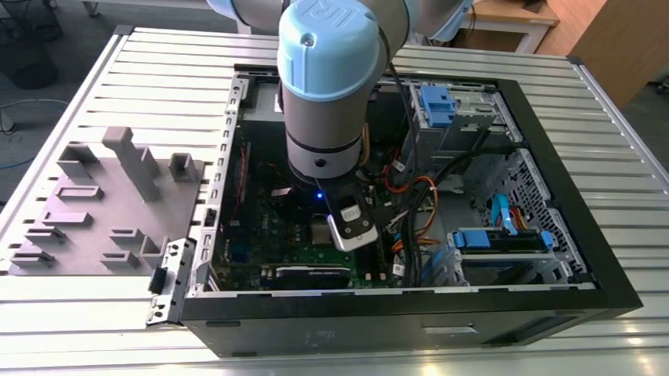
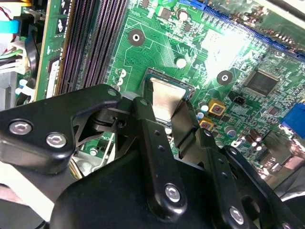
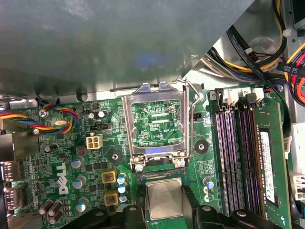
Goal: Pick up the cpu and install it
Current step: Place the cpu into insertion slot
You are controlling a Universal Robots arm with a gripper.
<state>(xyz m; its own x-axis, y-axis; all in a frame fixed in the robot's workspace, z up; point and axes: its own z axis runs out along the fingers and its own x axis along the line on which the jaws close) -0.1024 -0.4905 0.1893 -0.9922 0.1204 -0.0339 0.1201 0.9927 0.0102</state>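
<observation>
The gripper (image 2: 167,109) pinches the cpu (image 3: 165,200) over the board (image 3: 109,157), inside a case (image 1: 418,317) on a slatted table (image 1: 125,70); grey floor (image 1: 157,14) beyond.

Bright, even light was supplied from overhead. In the exterior view, strong glare was returned by the slatted metal table (image 1: 94,321) along its near edge, while the inside of the computer case (image 1: 418,313) was left in deep shadow. A small blue light (image 1: 319,194) was lit at the arm's wrist. In the second wrist view, a patch of the green circuit board (image 2: 157,47) was washed out to white, a dull sheen was carried by the cpu (image 2: 164,95), and the gripper (image 2: 167,109) was rendered almost black. In the first wrist view, a faint blue glow was reflected on the case wall (image 3: 147,62).
</observation>
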